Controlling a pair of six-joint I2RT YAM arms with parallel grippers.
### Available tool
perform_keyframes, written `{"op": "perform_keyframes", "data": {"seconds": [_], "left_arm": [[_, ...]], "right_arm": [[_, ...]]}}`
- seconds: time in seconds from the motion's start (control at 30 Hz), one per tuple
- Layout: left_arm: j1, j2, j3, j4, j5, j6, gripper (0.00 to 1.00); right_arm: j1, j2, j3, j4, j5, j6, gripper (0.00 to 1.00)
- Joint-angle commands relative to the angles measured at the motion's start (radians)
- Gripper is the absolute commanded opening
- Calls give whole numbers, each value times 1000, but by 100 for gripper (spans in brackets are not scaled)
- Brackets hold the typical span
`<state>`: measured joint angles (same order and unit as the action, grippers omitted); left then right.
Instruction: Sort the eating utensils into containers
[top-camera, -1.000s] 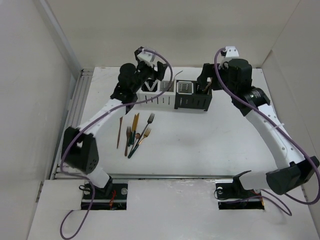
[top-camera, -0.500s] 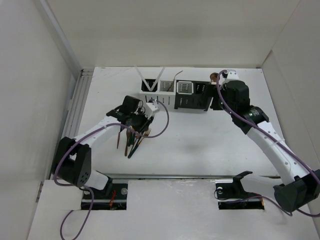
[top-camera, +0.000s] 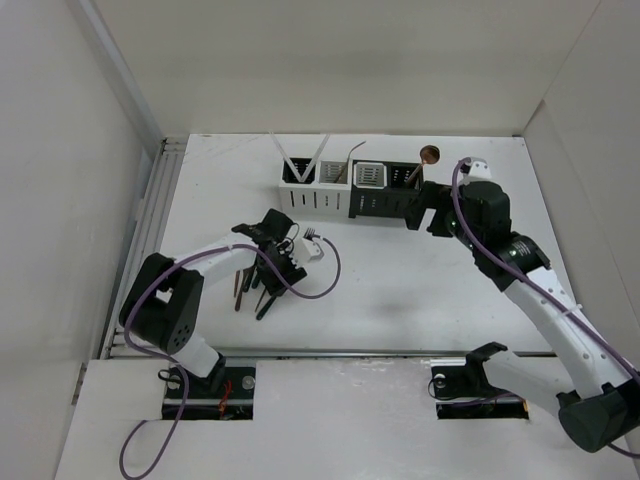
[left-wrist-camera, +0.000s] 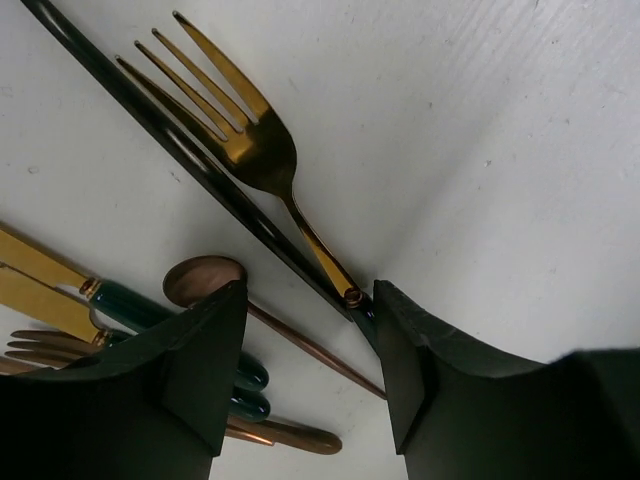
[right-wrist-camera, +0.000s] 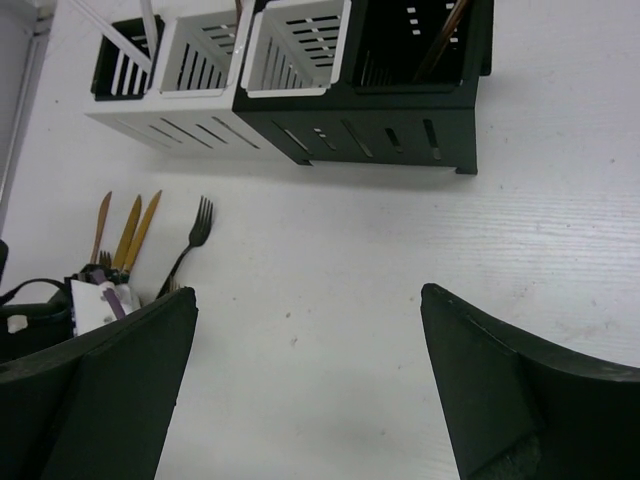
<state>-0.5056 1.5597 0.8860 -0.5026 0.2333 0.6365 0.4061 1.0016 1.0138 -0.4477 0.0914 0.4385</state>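
Note:
Several utensils (top-camera: 262, 268) lie in a pile at the left of the table. My left gripper (top-camera: 273, 262) is low over them, open. In the left wrist view its jaws (left-wrist-camera: 310, 300) straddle a copper handle (left-wrist-camera: 320, 352) and the neck of a gold fork (left-wrist-camera: 250, 150) with a dark handle. Green handles (left-wrist-camera: 238, 378) lie by the left finger. The row of containers (top-camera: 350, 190) stands at the back, with white sticks in its left end and a copper spoon (top-camera: 428, 154) in the right black one. My right gripper (top-camera: 422, 212) is open and empty just in front of it.
The right wrist view shows the containers (right-wrist-camera: 300, 130) ahead, with gold knives (right-wrist-camera: 132, 230) and a black fork (right-wrist-camera: 197, 222) at the left, and bare white table (right-wrist-camera: 330, 330) between the fingers. White walls close in the table on three sides.
My left arm swung from the containers down onto the utensil pile. My right gripper drew back from the right black container, leaving the copper spoon standing in it.

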Motion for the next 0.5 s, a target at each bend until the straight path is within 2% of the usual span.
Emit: {"op": "perform_keyframes", "data": {"seconds": [0.0, 0.37, 0.47], "left_arm": [[-7, -32, -22, -71, -45, 5, 50], [-25, -72, -19, -143, -5, -44, 49], [-34, -124, -19, -181, -5, -18, 55]], "right_arm": [[11, -60, -7, 12, 25, 28, 97], [20, -60, 2, 3, 36, -9, 97], [20, -50, 2, 3, 25, -9, 97]]}}
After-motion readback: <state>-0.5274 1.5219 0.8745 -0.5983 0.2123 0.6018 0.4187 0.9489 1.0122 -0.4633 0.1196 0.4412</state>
